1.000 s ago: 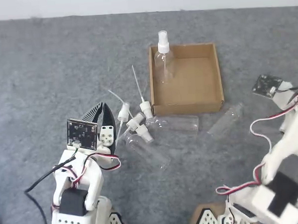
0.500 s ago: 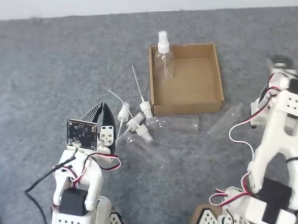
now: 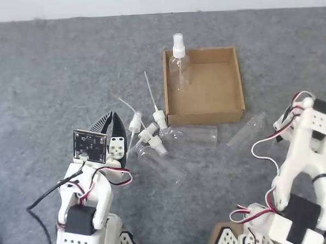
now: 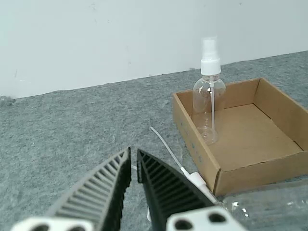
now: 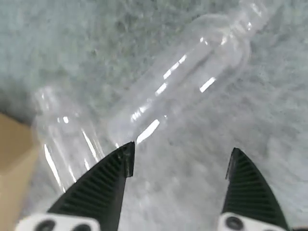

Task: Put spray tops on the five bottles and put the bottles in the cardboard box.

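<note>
Bottle [image 5: 187, 82] lying under partly open right gripper [image 5: 183, 149], near cardboard box [image 3: 205, 118] corner, left gripper [image 4: 134, 151] narrowed to a slit, empty.

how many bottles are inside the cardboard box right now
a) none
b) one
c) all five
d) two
b: a single spray-topped bottle stands upright in the far left corner of the cardboard box, as the high view shows it, while the capless bottles lie on the grey surface outside the box.
</note>
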`<state>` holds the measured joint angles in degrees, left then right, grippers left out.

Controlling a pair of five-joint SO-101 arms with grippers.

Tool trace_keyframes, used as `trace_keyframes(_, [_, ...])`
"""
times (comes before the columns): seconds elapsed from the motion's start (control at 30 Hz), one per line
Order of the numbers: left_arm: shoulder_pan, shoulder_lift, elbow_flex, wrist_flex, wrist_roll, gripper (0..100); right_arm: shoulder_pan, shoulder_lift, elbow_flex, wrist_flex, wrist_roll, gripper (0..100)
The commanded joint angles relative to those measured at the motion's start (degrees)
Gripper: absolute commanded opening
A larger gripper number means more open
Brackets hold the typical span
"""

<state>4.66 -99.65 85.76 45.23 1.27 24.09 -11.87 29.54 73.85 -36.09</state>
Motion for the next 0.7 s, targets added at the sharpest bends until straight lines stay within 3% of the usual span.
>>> trace_keyframes(0.0, [0.3, 0.1, -0.4, -0.1, 0.4, 1, 0.5, -3.3, 3.4, -10.7, -4.0, 26.0])
trace_keyframes(0.27, [0.3, 0.1, -0.4, -0.1, 0.4, 1, 0.5, -3.3, 10.4, -22.0, -2.1, 25.9])
trace_keyframes(0.4, [0.3, 0.1, -0.4, -0.1, 0.4, 1, 0.5, -3.3, 11.5, -22.5, 2.8, 25.9])
trace_keyframes(0.6, [0.3, 0.1, -0.4, 0.0, 0.4, 1, 0.6, -3.3, 12.9, -22.4, 4.4, 25.9])
trace_keyframes(0.67, [0.3, 0.1, -0.4, 0.0, 0.4, 1, 0.6, -3.3, 13.1, -22.0, 8.4, 25.8])
